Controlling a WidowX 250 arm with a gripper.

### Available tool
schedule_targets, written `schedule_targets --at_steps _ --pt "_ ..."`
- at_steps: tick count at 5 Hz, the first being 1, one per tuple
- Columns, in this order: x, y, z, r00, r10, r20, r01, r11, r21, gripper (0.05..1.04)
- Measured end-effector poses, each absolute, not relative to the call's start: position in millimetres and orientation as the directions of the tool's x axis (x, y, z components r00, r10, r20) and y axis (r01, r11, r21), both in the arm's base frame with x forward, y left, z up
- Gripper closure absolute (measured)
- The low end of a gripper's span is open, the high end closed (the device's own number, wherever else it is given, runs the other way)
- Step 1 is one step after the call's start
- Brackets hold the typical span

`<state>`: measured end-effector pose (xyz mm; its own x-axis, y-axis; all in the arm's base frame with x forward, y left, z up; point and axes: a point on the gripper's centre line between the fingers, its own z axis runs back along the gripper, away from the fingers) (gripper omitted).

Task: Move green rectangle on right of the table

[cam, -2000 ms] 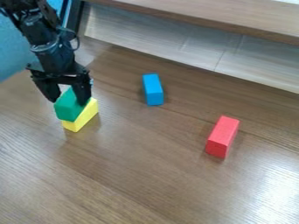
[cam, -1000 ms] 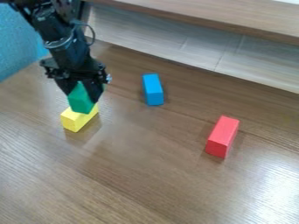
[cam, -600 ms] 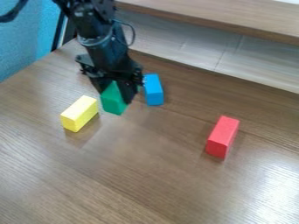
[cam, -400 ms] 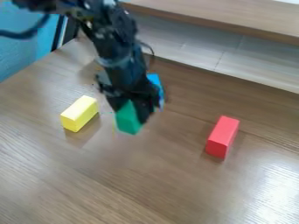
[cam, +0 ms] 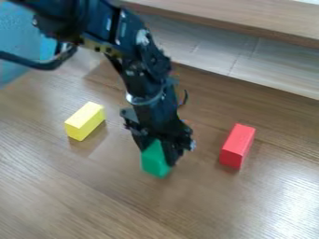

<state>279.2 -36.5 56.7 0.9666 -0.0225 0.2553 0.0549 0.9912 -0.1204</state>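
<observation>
Black two-finger gripper (cam: 162, 148) is clamping green rectangular block (cam: 154, 161); red rectangular block (cam: 237, 145) is lying towards three o'clock from both, possibly obstructing rightward travel

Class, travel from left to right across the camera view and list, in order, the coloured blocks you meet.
Yellow block → green block → red block
</observation>
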Motion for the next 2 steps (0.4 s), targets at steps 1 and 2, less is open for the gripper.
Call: schedule_targets --at_steps 1,2 --pt "273.6 -46.9 51.0 0.967 -0.054 0.251 0.083 0.991 -0.107 0.501" --pt "269.6 -47.8 41.4 0.971 -0.060 0.231 0.084 0.992 -0.094 0.501"
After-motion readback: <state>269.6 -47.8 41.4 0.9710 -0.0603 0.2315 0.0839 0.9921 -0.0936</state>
